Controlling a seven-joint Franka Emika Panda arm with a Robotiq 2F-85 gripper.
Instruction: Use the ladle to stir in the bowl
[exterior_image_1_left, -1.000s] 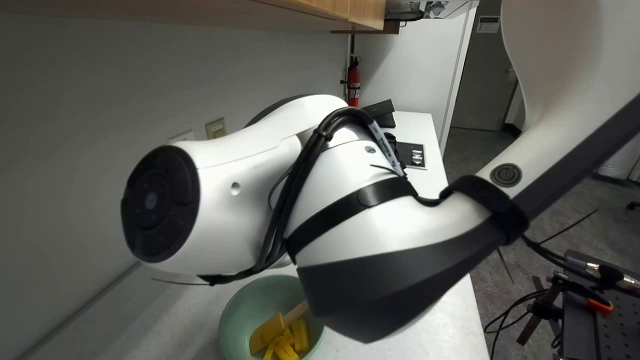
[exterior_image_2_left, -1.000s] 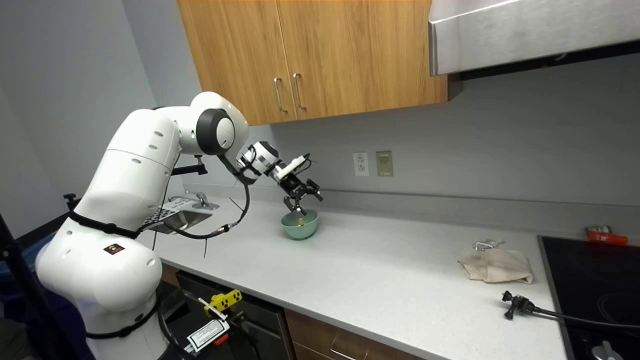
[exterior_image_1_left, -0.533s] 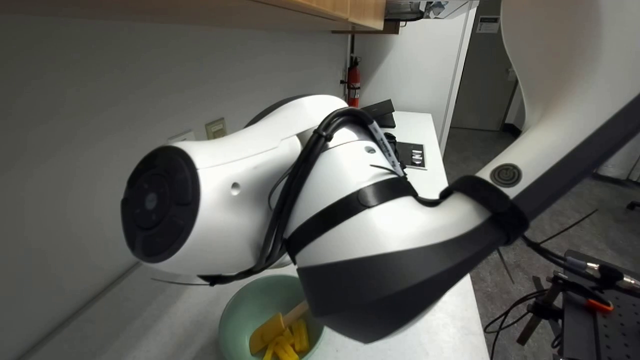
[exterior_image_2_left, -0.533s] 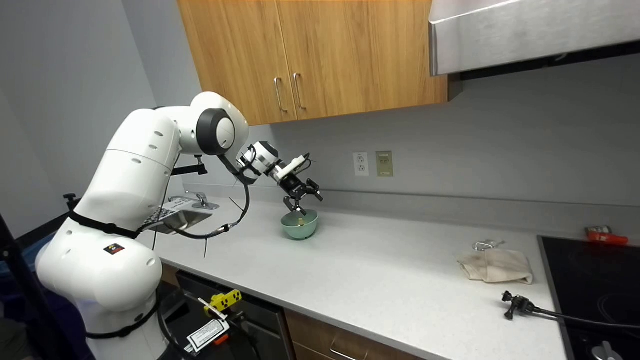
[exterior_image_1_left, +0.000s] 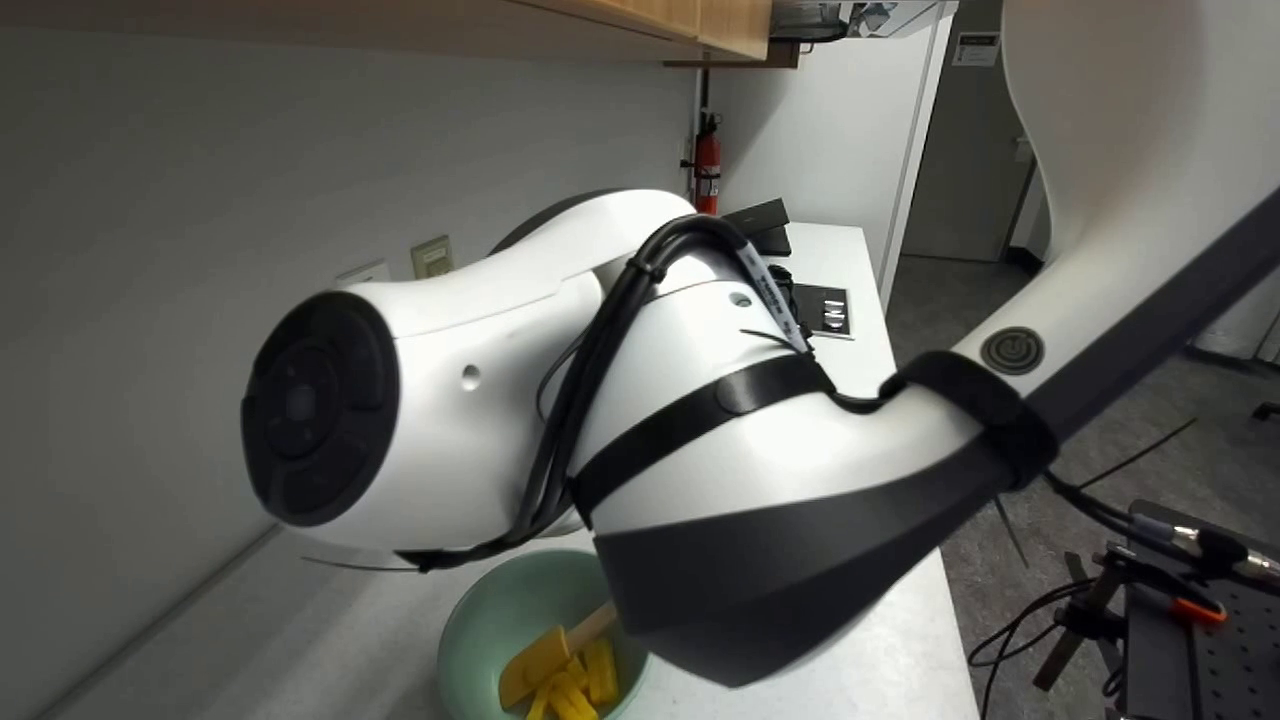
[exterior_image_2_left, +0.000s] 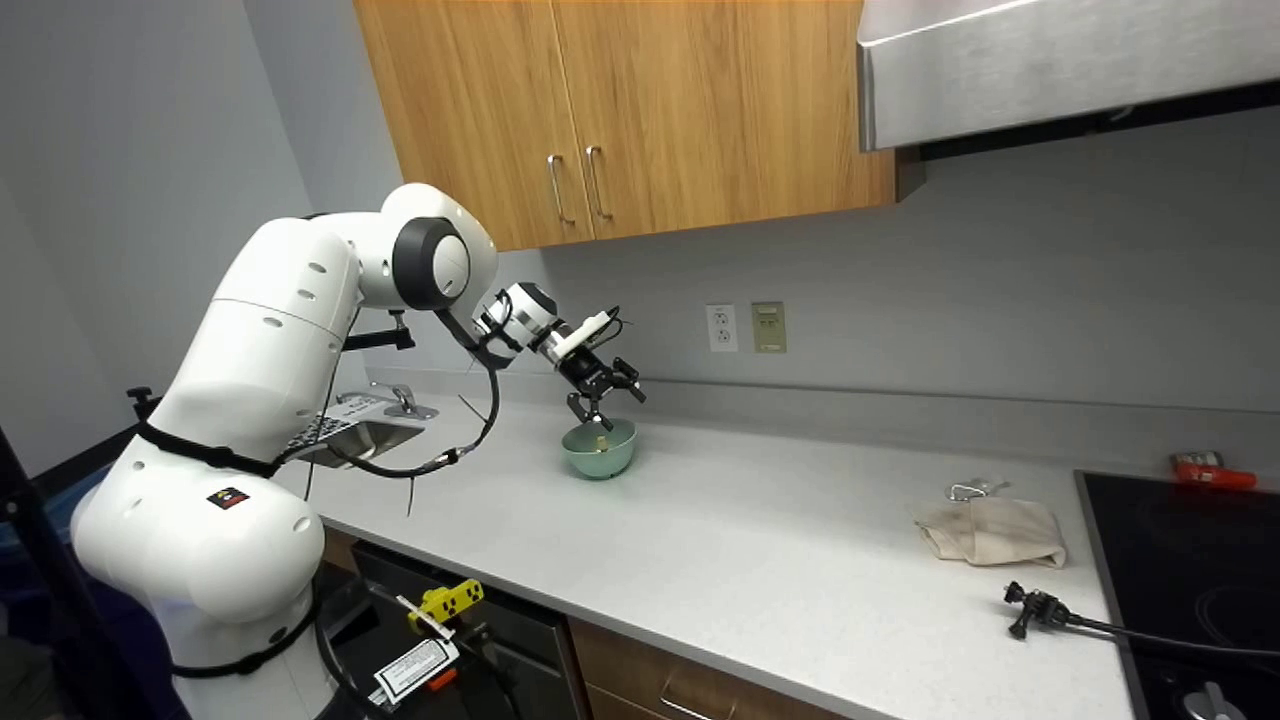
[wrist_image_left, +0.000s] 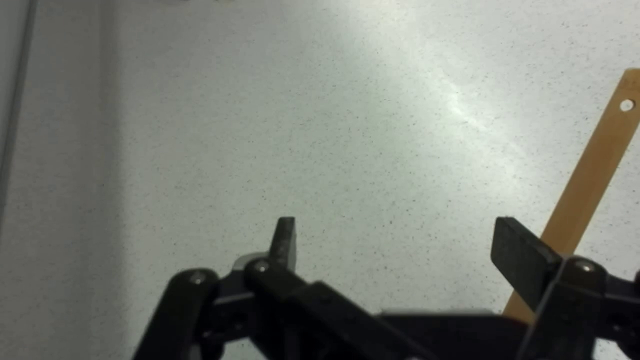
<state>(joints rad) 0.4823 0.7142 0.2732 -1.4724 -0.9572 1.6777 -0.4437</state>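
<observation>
The claw (wrist_image_left: 397, 245), in the wrist view, stands spread wide, gripping nothing. Over the last second nothing visibly shifted; stirring likely awaits a grasp. The ladle (wrist_image_left: 585, 190) passes behind one finger (wrist_image_left: 522, 262), handle toward upper right. In an exterior view, the claw seems just above the bowl (exterior_image_2_left: 600, 462). In an exterior view, the ladle's head (exterior_image_1_left: 530, 672) lies inside, pointing lower left, long axis slanting behind the arm (exterior_image_1_left: 800, 440).

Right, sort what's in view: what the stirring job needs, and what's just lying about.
For the job:
bowl, pale green
ladle, head inside the bowl
yellow pieces in the bowl, probably what gets stirred
gripper, open, holding nothing

Just lying about:
folded cloth
small metal item next to it
black clamp-like fitting on a long rod
red-orange item, too small to identify
</observation>
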